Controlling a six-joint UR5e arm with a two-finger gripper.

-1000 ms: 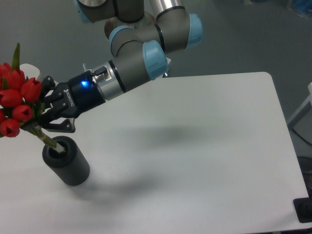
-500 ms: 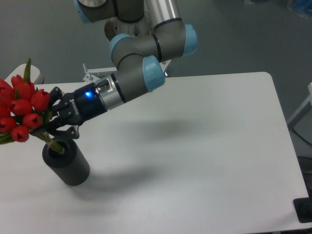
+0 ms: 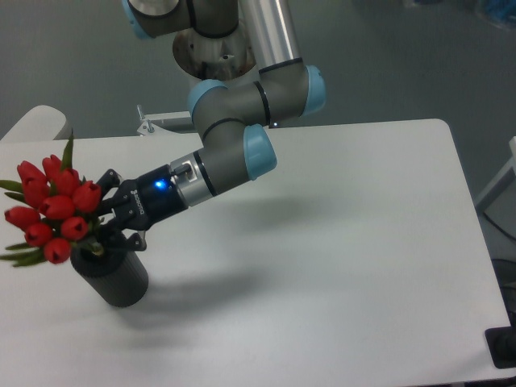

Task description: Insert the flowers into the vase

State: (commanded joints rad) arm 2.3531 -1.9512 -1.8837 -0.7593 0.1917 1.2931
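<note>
The flowers point(image 3: 52, 208), a bunch of red tulip buds with green leaves, lean to the left over the vase point(image 3: 113, 276), a short dark grey ribbed cylinder at the table's left front. Their stems run down into the hole at the vase's top. My gripper point(image 3: 109, 228) sits just above the vase's rim, shut on the stems right below the buds. The stems' lower ends are hidden inside the vase.
The white table point(image 3: 322, 266) stretches to the right of the vase. A small metal bracket point(image 3: 161, 122) sits at the table's back edge by the arm's base. The arm point(image 3: 234, 153) reaches down from the back toward the left.
The gripper has come down and a little to the right with the bunch. The stems have sunk deeper into the vase and the buds now sit close above its rim.
</note>
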